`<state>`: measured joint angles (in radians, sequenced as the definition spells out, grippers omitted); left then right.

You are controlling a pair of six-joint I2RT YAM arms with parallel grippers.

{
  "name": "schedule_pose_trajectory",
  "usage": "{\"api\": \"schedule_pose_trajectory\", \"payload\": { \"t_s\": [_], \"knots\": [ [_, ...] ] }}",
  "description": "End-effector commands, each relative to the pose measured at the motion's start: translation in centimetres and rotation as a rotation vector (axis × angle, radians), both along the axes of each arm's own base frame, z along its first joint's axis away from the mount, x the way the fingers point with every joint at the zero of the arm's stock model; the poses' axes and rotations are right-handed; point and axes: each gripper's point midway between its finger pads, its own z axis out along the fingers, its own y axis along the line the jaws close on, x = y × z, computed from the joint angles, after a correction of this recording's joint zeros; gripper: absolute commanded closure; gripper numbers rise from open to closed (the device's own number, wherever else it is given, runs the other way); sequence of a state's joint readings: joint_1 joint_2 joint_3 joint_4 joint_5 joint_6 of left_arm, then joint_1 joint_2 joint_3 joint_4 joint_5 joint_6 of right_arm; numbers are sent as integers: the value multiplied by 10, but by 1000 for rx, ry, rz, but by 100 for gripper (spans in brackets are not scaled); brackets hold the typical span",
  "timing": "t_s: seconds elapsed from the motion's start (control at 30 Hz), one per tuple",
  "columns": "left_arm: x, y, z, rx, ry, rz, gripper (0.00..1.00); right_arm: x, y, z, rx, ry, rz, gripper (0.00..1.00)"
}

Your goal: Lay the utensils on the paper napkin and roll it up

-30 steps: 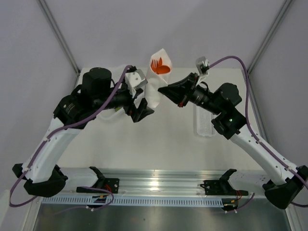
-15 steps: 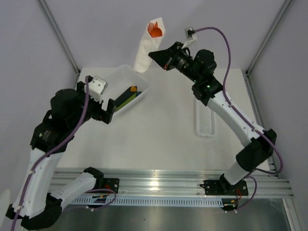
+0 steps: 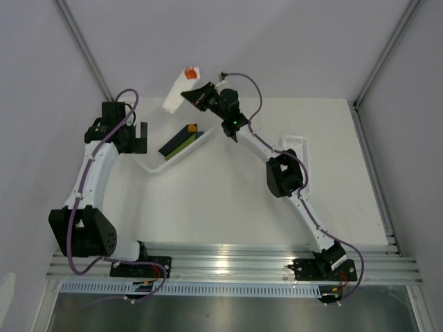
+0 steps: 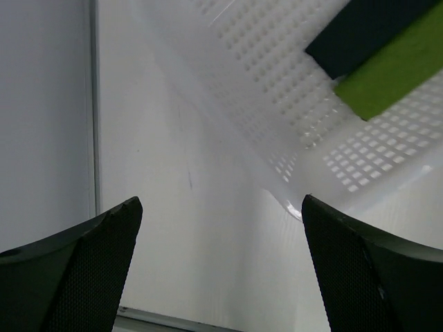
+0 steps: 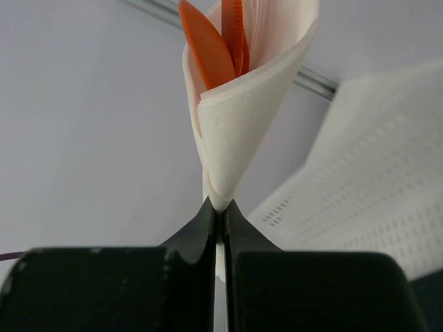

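The paper napkin is rolled into a white cone, and the orange utensils stick out of its wide end. My right gripper is shut on the cone's narrow end. In the top view this gripper holds the napkin in the air at the back left, with the utensils pointing away. My left gripper stands open and empty beside the left end of the bin. In its own view, the left gripper has only the table and the bin's corner between its fingers.
A translucent white perforated bin lies below the napkin, with a green bar and a black bar inside. A narrow ribbed white tray sits at the right, partly behind the right arm. The enclosure's walls stand close behind.
My right arm has stretched out and swung left and toward the back with the rolled napkin still in its grip. My left arm has pulled back to the left, off the napkin.
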<state>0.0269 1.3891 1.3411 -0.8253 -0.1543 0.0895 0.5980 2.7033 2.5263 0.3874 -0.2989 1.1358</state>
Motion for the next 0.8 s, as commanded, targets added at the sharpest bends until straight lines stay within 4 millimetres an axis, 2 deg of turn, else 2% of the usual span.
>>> {"api": "schedule_pose_trajectory", "payload": {
  "t_s": [0.0, 0.03, 0.1, 0.13, 0.23, 0.27, 0.3, 0.33, 0.37, 0.4, 0.47, 0.5, 0.57, 0.6, 0.67, 0.77],
  "knots": [
    [23, 23, 6, 13, -45, 119, 0, -16, 26, 23, 91, -4, -57, 100],
    [29, 25, -6, 16, -14, 121, 0, -21, 38, 4, 64, 21, -50, 100],
    [40, 30, -10, 19, -12, 135, 0, -26, 49, -14, 43, 45, -48, 100],
    [47, 31, -22, 8, 8, 146, 1, -31, 60, -28, 35, 54, -35, 100],
    [62, 39, -20, -35, -5, 192, 1, -38, 72, -48, 25, 99, -26, 100],
    [65, 44, -28, -40, 11, 206, 0, -43, 79, -59, 4, 121, -23, 100],
    [72, 47, -21, -48, -13, 221, 0, -41, 80, -66, -5, 142, -50, 100],
    [73, 47, -24, -59, -3, 225, 1, -46, 86, -81, -40, 194, -58, 100],
    [77, 51, -33, -65, 20, 233, 1, -44, 86, -88, -43, 219, -80, 100],
    [85, 56, -23, -64, -6, 245, 1, -47, 89, -91, -46, 220, -76, 100],
    [91, 63, -27, -64, 5, 265, 1, -51, 94, -100, -82, 227, -89, 100],
    [104, 66, -19, -64, -18, 266, 1, -51, 94, -106, -100, 230, -96, 100],
    [116, 69, -13, -63, -37, 261, 2, -45, 91, -117, -110, 254, -142, 100],
    [120, 69, -22, -63, -13, 256, 2, -42, 90, -126, -108, 272, -160, 100],
    [130, 69, -18, -76, -22, 252, 4, -38, 87, -136, -105, 309, -181, 100],
    [138, 70, -34, -89, 6, 259, 5, -35, 85, -148, -153, 312, -227, 100]
  ]
}}
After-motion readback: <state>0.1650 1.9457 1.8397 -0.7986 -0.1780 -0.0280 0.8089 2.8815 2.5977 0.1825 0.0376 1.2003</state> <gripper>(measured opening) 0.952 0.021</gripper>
